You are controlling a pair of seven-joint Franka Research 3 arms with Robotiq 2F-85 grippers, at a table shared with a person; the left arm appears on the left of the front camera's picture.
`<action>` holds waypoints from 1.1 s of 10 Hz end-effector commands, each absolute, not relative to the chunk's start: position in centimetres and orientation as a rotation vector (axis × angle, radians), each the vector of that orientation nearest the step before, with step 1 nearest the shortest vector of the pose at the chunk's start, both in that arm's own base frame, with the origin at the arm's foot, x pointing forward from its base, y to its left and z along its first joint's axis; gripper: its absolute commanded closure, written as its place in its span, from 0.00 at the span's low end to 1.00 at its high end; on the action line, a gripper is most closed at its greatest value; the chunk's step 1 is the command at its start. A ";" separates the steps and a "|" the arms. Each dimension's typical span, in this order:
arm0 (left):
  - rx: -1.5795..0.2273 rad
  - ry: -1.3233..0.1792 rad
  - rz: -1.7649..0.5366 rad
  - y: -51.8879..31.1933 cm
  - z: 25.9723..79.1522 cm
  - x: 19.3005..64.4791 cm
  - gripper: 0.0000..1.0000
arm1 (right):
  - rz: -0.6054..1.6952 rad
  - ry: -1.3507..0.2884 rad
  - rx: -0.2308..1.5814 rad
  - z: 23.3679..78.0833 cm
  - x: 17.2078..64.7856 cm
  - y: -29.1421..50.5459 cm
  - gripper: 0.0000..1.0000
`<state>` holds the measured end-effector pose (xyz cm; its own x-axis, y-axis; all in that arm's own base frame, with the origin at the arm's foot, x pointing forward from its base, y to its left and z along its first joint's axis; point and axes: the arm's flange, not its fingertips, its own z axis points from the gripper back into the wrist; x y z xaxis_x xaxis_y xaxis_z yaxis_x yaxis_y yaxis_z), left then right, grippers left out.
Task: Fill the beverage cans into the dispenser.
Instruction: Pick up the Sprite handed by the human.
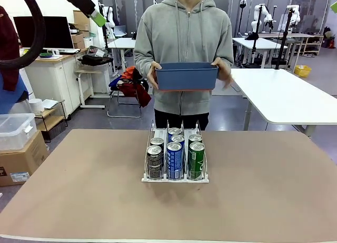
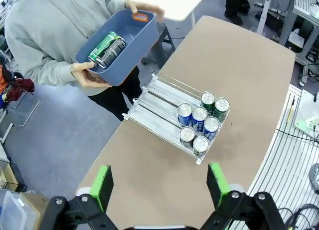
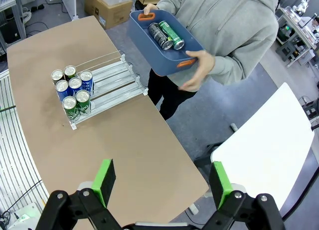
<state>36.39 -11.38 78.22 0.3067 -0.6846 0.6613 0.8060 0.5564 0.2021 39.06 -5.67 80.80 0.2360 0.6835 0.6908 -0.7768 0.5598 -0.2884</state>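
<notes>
Cans are seen standing in the dispenser at mid-table. Two more cans (one green, one dark) lie in a blue bin held up by a person. The left gripper and right gripper are spread wide, empty, high above. Filling seems part done; next, a can in the bin must be reached. The bin's contents are hidden from the front and shown from the wrists.
</notes>
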 end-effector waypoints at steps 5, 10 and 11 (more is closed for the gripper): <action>-0.182 -0.766 -1.001 -11.9 77.9 36.7 0.00 | 1.013 -0.880 0.132 80.7 38.9 -5.6 0.00; -0.182 -0.766 -1.001 -11.9 77.9 36.7 0.00 | 1.013 -0.880 0.132 80.7 38.9 -5.6 0.00; -0.182 -0.766 -1.001 -11.9 77.9 36.7 0.00 | 1.013 -0.880 0.132 80.7 38.9 -5.6 0.00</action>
<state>36.67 -12.15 77.95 0.3043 -0.6932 0.6533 0.8122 0.5472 0.2023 39.06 -5.67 80.79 0.2360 0.6835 0.6908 -0.7768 0.5598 -0.2884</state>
